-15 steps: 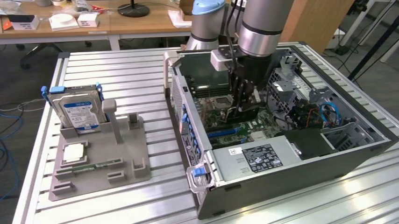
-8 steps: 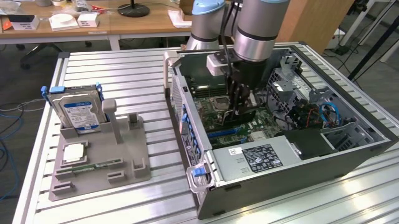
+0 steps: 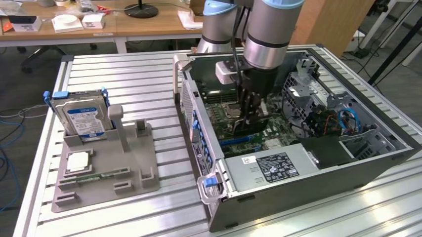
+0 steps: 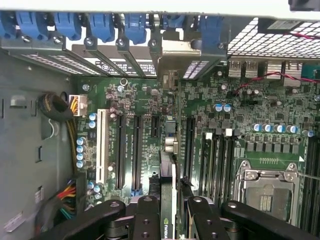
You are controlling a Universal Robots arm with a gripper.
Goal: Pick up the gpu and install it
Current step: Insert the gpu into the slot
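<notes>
Gripper [image 4: 168, 212] fingers [image 4: 147, 215], 2 of them, clamp the gpu [image 4: 168, 190] edge-on just above the motherboard [image 4: 240, 100] inside the open computer case [image 3: 297, 197]; seating it well likely means keeping it vertical, parallel to the long black slots [image 4: 120, 150], and pressing evenly.

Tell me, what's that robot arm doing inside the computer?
The gripper is shut on the gpu, holding it on edge inside the open computer case, over the long slots of the green motherboard. Whether it sits in a slot yet, I can't tell. A hard drive stands in the grey holder outside.
</notes>
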